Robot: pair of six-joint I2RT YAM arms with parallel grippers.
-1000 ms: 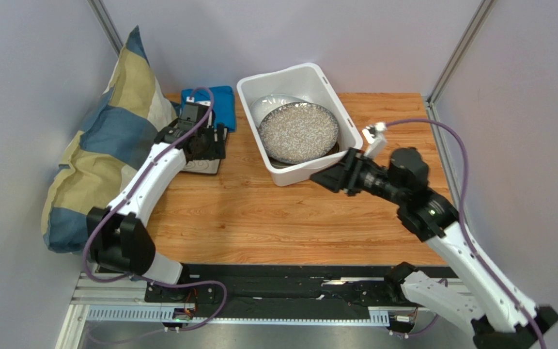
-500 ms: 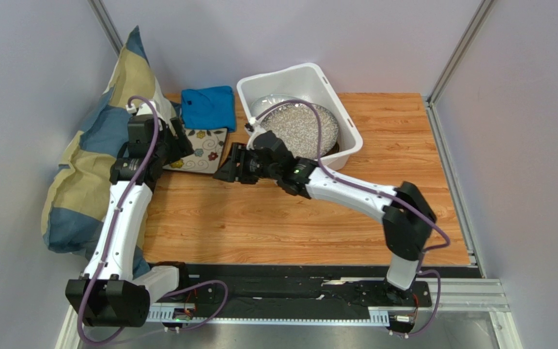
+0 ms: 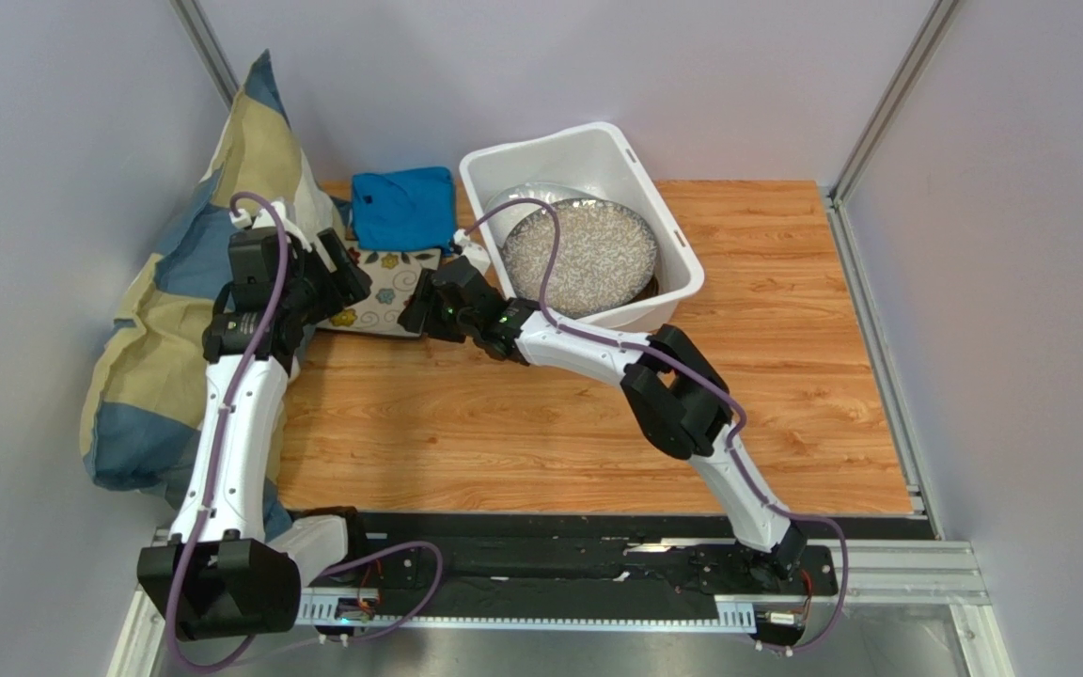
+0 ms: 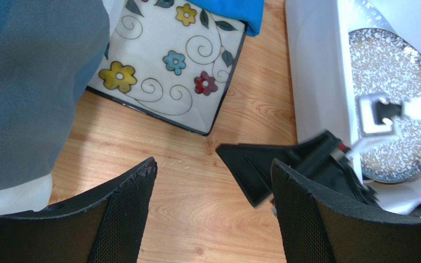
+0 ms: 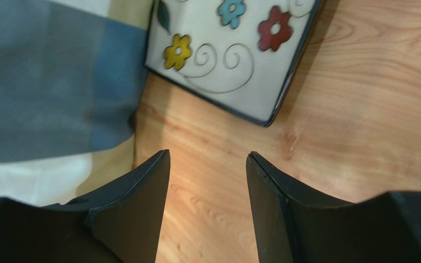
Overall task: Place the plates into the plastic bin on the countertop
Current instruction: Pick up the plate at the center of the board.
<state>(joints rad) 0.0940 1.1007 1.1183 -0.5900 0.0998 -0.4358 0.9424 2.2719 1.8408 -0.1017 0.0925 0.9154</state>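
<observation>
A floral square plate [image 3: 392,282] [image 4: 166,66] [image 5: 234,55] lies flat on the countertop [image 3: 533,423], left of the plastic bin [image 3: 557,141] [image 4: 317,82]. A grey-speckled round plate [image 3: 578,257] [image 4: 394,109] rests in the bin over another pale plate [image 3: 526,198]. My left gripper [image 3: 343,278] [image 4: 212,170] hovers open at the plate's left side. My right gripper [image 3: 416,303] [image 5: 207,156] stands open just short of the plate's near right corner, with nothing between its fingers. Its black fingers [image 4: 267,170] show in the left wrist view.
A folded blue cloth [image 3: 406,208] [image 4: 234,13] lies behind the floral plate. A blue and yellow pillow [image 3: 180,296] [image 5: 48,82] leans against the left wall, touching the plate's left side. The right arm stretches across in front of the bin.
The right arm swung from the bin's right side across to the floral plate. The left gripper drew back off the plate toward the pillow.
</observation>
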